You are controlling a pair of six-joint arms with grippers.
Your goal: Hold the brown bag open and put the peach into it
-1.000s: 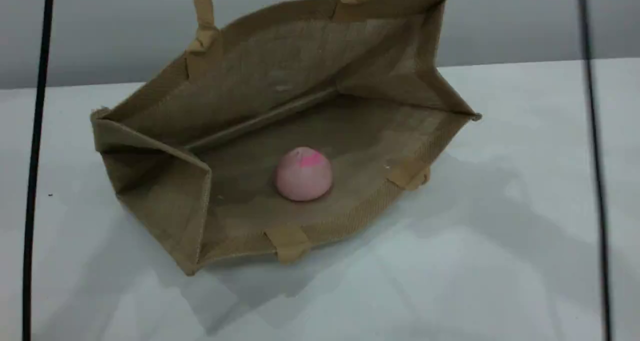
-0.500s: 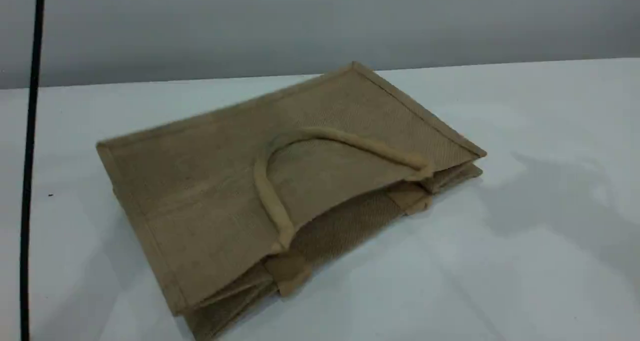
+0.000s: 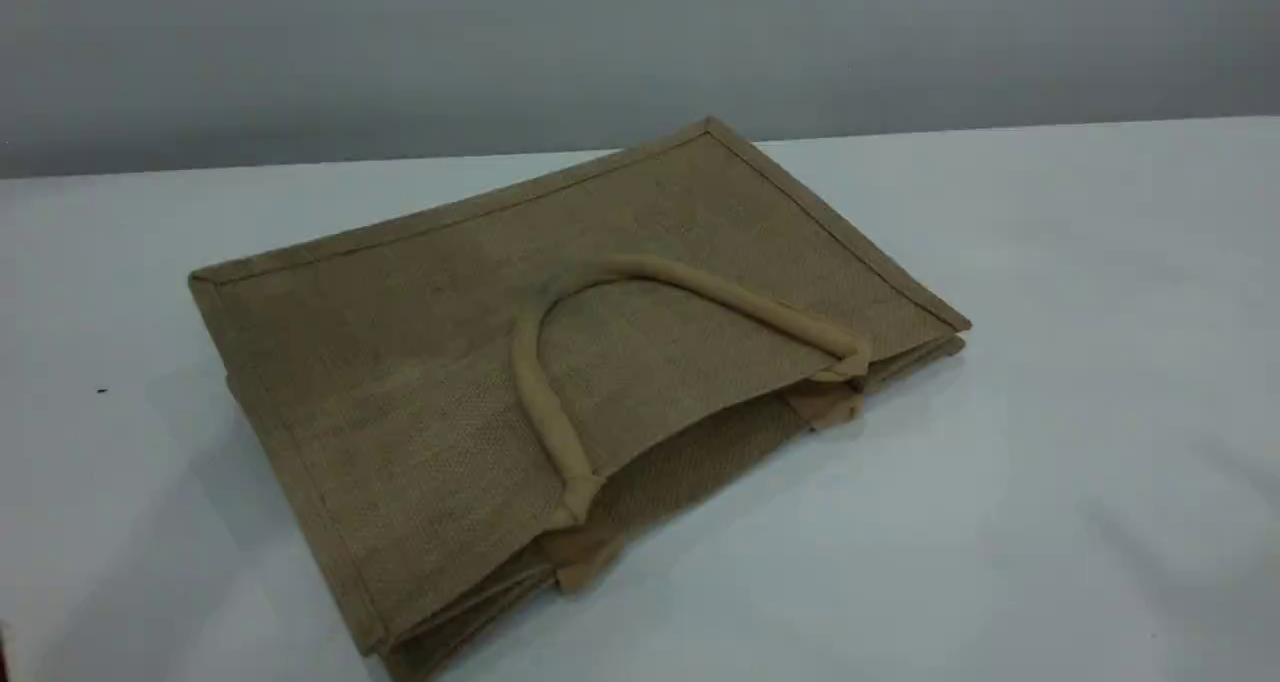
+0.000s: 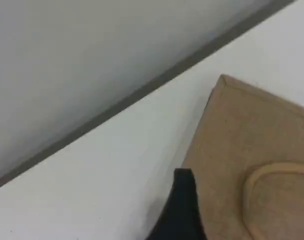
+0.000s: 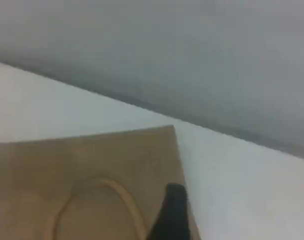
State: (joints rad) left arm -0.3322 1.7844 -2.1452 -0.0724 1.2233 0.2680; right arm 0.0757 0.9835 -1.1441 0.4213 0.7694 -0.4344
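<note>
no text or label can be read.

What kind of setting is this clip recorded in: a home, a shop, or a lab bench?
Most likely a lab or test bench: a bare white table against a plain grey wall, with only a brown bag lying flat on it. No household or shop furnishings show.

We see the brown bag [image 3: 430, 362] lying flat and collapsed on the white counter [image 3: 1050, 482], turned at an angle, its mouth toward the near right. It is tan-brown woven jute with bound edges. One padded loop handle [image 3: 700, 287] lies folded back across the top panel. The mouth gapes only slightly beneath the handle. We cannot see the peach in any view.
</note>
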